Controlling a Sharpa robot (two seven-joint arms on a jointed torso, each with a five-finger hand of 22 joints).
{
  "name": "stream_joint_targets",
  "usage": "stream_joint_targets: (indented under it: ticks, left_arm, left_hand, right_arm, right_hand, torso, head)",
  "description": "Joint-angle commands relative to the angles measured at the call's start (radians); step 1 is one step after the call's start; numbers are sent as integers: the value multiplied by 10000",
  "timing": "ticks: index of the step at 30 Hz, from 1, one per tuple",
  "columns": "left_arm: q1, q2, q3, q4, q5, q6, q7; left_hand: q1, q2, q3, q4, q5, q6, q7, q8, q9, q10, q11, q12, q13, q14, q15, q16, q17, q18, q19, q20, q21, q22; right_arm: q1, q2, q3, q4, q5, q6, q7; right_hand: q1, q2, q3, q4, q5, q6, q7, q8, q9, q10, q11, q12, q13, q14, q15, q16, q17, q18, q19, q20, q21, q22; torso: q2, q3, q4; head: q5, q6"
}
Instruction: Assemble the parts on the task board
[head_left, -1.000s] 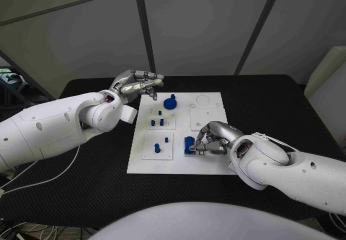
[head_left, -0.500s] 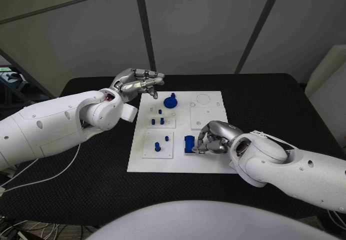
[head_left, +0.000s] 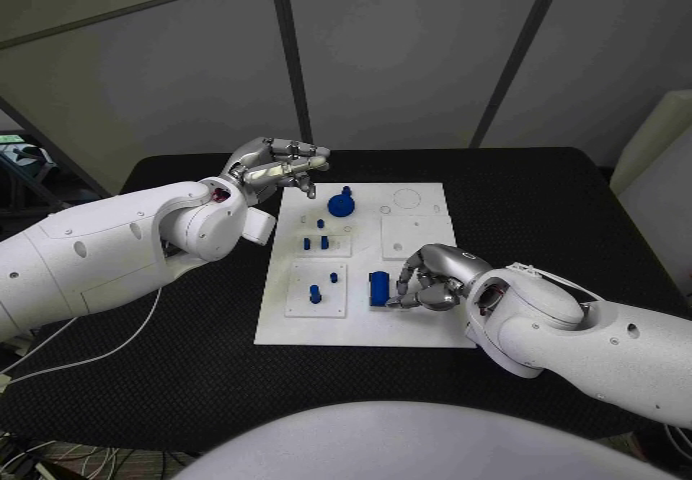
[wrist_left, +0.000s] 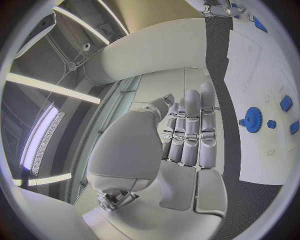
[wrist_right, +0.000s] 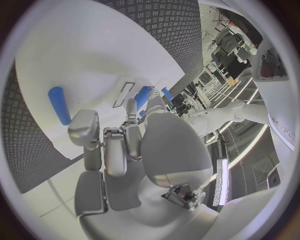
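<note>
The white task board (head_left: 361, 325) lies mid-table. On it stand a blue gear (head_left: 340, 205), small blue pegs (head_left: 315, 294) and a taller blue block (head_left: 378, 288). My right hand (head_left: 433, 278) hovers over the board just right of the block, fingers curled in, nothing seen in them. In the right wrist view, the right hand (wrist_right: 119, 145) sits a short gap from a blue cylinder (wrist_right: 59, 105) on the board (wrist_right: 75, 60). My left hand (head_left: 274, 165) hangs off the board's far left corner, fingers nearly straight, holding nothing. The left wrist view shows the left hand (wrist_left: 187, 135) beside the gear (wrist_left: 253, 119).
The black table (head_left: 188, 350) reaches well past the board on every side. A white cable (head_left: 87, 355) trails over the table's left edge. Grey wall panels stand behind the table.
My right hand has drawn back slightly to the right, leaving a small gap to the blue block. The left hand has stayed where it was.
</note>
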Motion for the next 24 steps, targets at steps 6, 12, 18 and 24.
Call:
stream_joint_targets:
  ticks: [6,12,18,24]
  left_arm:
    - [4,-41,5,35,-20,96,65]
    - [-11,-64,4,65,-20,79,103]
    - [-27,-68,3,105,-20,74,115]
    - [-58,-73,2,122,-20,83,114]
  left_hand:
    - [87,-14,0,-53,-5,28,2,25,-12,-44,6,64,15,-44,-2,63,-17,-184,-17,9,-58,15]
    - [99,-16,3,-66,-5,26,3,25,-14,-49,7,64,14,-51,-2,63,-19,-184,-22,8,-58,18]
    - [99,-16,3,-66,-5,26,3,25,-14,-49,7,64,14,-51,-2,63,-19,-184,-22,8,-58,18]
    - [99,-16,3,-66,-5,26,3,25,-14,-49,7,64,14,-51,-2,63,-19,-184,-22,8,-58,18]
  right_arm:
    - [16,-1043,2,562,667,-1245,1797]
    - [17,-2046,7,840,431,-1468,2055]
    - [12,-2564,4,788,-159,-1419,1537]
    - [2,-2612,0,618,-684,-1324,643]
  right_hand:
    - [581,324,125,-147,694,-474,397,-1405,-784,-62,322,-7,415,869,342,-25,1888,-131,-79,197,-35,-11]
    - [846,463,282,-149,760,48,450,-2319,-1393,-60,358,-63,399,873,391,-14,1917,-128,-68,264,-11,33]
    - [770,453,265,-22,804,415,432,-2719,-1687,-35,354,-83,399,878,388,-4,1943,-137,-41,267,30,100]
    - [411,305,89,281,889,689,409,-2931,-1842,-55,346,-170,348,870,381,-23,1907,-131,-51,266,12,81]
  torso:
    - [-18,4,-46]
    - [-22,-7,-45]
    - [-11,5,-73]
    - [-3,7,-47]
  head:
    - [-133,64]
    - [-375,191]
    - [-598,283]
    - [-779,318]
